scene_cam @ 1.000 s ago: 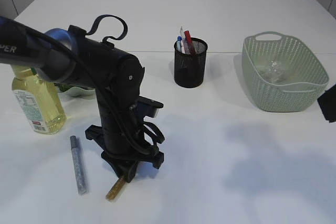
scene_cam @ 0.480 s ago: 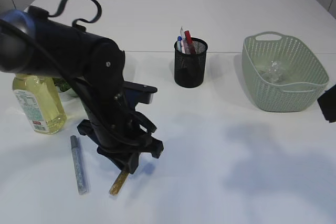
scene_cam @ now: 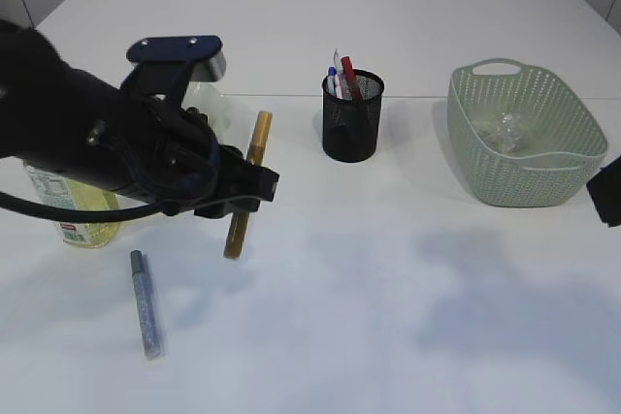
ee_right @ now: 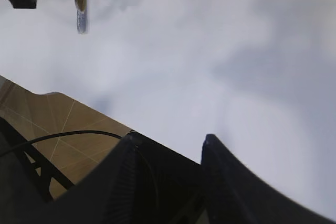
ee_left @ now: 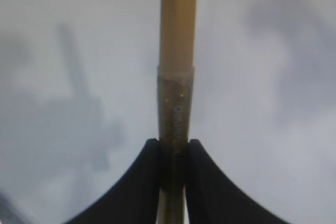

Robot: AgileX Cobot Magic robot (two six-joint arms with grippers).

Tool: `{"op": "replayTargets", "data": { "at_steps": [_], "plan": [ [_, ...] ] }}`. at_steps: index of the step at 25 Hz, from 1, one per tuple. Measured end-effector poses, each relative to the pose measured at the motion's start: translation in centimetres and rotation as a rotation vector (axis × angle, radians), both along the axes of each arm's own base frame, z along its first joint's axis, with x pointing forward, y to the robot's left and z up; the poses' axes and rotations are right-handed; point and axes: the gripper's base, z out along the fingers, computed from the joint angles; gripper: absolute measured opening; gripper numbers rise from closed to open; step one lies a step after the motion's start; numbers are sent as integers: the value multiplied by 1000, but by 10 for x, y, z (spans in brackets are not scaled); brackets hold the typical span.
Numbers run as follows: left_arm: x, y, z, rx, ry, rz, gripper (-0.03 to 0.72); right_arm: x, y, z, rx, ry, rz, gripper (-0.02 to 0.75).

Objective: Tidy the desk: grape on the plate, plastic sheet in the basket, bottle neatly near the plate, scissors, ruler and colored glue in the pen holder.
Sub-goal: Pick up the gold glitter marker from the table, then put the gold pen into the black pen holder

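Glue stick in gold glitter [scene_cam: 246,187] is clear of the worktop [scene_cam: 408,278], pinched near its middle by the left claw [scene_cam: 238,193] and tilted, its plain tan cap end up and toward the far side. From the wrist the two dark fingers [ee_left: 139,182] press on the speckled barrel just below that pale cap. A second stick, silver-blue [scene_cam: 145,302], lies flat on the worktop nearest the camera, untouched. The step in hand looks like carrying coloured glue to the pen holder [scene_cam: 351,115] — next the arm must swing right and away, stand the stick more upright over the mesh cup's mouth, and lower it among the pens already inside before letting go.

Behind the arm stands the bottle [scene_cam: 60,199] of yellow liquid, partly hidden. Further right, the green basket [scene_cam: 524,133] holds something clear and crumpled, probably the plastic sheet. At the right edge the right claw [ee_right: 168,153] hangs idle, fingers apart, holding nothing.
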Motion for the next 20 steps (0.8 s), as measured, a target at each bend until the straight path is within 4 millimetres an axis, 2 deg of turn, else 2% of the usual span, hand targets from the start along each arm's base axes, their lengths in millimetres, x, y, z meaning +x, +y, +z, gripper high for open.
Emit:
{"op": "replayTargets", "data": {
  "at_steps": [6,12,15,20],
  "plan": [
    [4,2,13,-134,-294,-11,103,0,0,0,0,0,0,342],
    [22,-14,28,-332,-645,-50,102,0,0,0,0,0,0,342],
    [33,-24,27,-426,-768,-54,102,0,0,0,0,0,0,342],
    [60,-47,10,-454,-806,-55,102,0,0,0,-3,-1,1,342]
  ]
}}
